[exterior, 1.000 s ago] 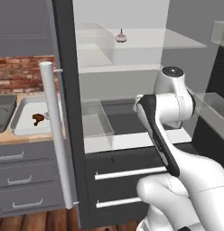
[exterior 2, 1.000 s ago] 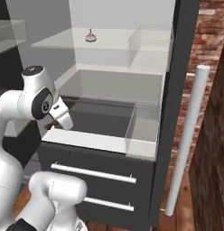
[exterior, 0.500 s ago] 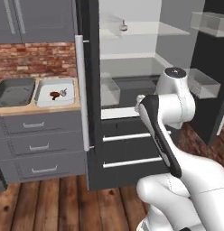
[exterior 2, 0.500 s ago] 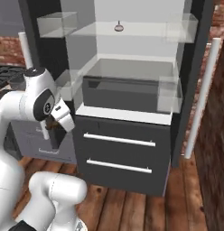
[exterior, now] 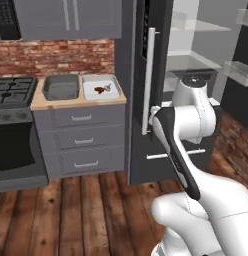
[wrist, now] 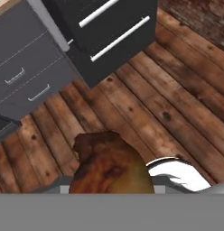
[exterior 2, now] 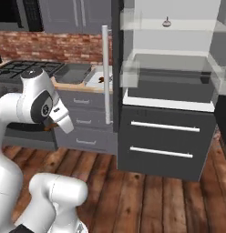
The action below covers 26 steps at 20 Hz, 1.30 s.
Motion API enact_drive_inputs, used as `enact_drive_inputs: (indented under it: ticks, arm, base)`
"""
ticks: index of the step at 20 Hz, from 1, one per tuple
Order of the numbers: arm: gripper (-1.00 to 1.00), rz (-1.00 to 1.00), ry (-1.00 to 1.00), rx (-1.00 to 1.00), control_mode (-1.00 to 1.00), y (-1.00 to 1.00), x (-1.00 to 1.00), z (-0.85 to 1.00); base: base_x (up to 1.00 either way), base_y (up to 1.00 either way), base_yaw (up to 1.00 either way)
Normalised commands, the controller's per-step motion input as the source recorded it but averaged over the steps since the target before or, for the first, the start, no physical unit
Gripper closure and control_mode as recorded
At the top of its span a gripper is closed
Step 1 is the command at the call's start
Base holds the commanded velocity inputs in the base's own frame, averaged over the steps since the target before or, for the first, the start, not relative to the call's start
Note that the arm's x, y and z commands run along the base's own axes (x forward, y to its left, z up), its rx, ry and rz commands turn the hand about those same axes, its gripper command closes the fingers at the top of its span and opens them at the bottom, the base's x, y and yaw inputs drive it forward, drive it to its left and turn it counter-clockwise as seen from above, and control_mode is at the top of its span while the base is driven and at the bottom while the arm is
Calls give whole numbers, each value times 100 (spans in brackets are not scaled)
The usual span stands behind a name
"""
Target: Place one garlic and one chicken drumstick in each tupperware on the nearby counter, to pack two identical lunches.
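With a chicken drumstick [wrist: 110, 166] clamped in its half-closed jaws, the robot was mid-carry; next, lower it into the darker tupperware [exterior: 61, 87] on the table [exterior: 78, 101].

A brown-orange chicken drumstick [wrist: 109, 164] rides in my gripper above the wood floor. On the tan counter [exterior: 78, 102], the darker tupperware [exterior: 61, 86] sits beside the paler tupperware [exterior: 100, 88], which holds another drumstick [exterior: 100, 89] and a garlic [exterior: 109, 87]. A second garlic [exterior 2: 167, 21] rests on a fridge shelf.
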Motion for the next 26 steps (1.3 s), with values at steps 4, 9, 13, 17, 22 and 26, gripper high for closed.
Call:
enact_drive_inputs:
  ticks: [4,9,13,17,22,26]
  arm:
    - [100,0,0,0,100,0,0,0]
    - [100,0,0,0,100,0,0,0]
    - [100,0,0,0,100,0,0,0]
    - [100,0,0,0,100,0,0,0]
    - [100,0,0,0,100,0,0,0]
    - [100,0,0,0,100,0,0,0]
  base:
    - [100,100,-5]
    - [100,93,-16]
    - [100,94,-20]
    - [100,79,-22]
    - [100,7,-28]
    - [100,9,-9]
